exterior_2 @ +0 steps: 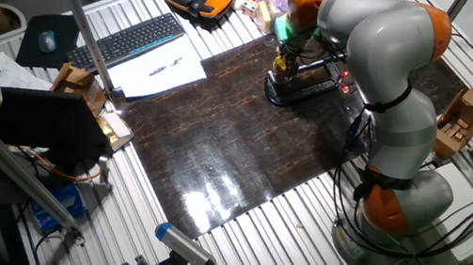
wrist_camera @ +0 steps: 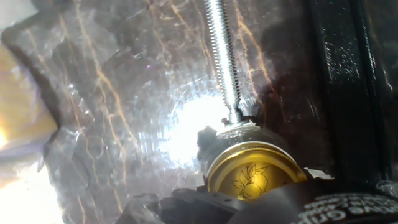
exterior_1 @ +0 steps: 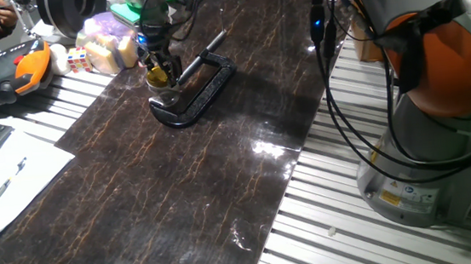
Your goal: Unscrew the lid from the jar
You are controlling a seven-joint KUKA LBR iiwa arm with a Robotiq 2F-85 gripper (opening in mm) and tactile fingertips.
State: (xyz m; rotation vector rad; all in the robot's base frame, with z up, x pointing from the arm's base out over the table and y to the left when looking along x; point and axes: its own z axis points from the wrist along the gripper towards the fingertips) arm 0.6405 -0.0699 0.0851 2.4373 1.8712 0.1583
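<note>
- In the hand view the lid (wrist_camera: 256, 175) lies nearest, at about 5 o'clock in the picture, gold with a printed fruit sprig.
- The clamp's (wrist_camera: 348, 93) screw (wrist_camera: 222, 59) runs from 12 o'clock down to press beside the lid.
- In one fixed view the gripper (exterior_1: 160, 70) stands over the jar (exterior_1: 161, 80), fingers at the lid (exterior_1: 159, 74); whether they grip it I cannot tell.
- The jar sits in the clamp's (exterior_1: 194, 93) mouth on the dark mat (exterior_1: 180, 180).
</note>
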